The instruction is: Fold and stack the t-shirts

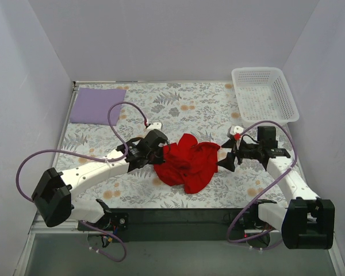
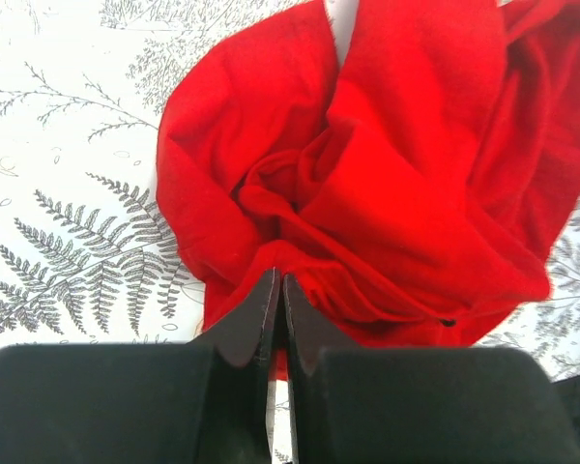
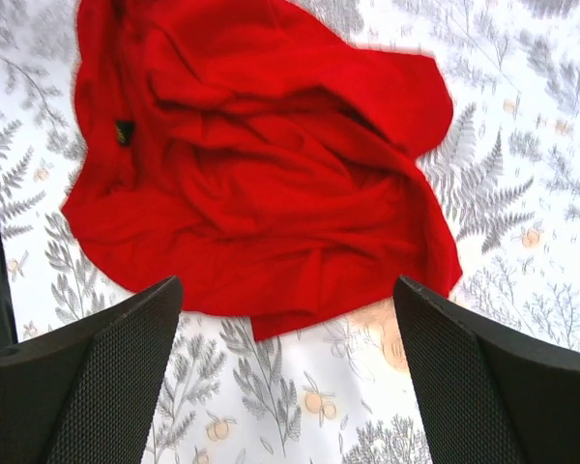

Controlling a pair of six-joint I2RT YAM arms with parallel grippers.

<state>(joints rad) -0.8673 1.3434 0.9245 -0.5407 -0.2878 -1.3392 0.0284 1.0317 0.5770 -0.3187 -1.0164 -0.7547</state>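
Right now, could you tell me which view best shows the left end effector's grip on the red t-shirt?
The left wrist view: the left end effector is shut on the edge of the red t-shirt, close-up. The top view shows that contact small; the right wrist view shows only the shirt.

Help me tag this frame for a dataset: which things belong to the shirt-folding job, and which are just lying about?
Job:
- crumpled bright red cloth t-shirt
- folded pale lavender cloth t-shirt, far left corner
- left gripper, shut on the red shirt's edge
- right gripper, open beside it

Lying about:
- white plastic mesh basket, far right corner
- leaf-print table cover
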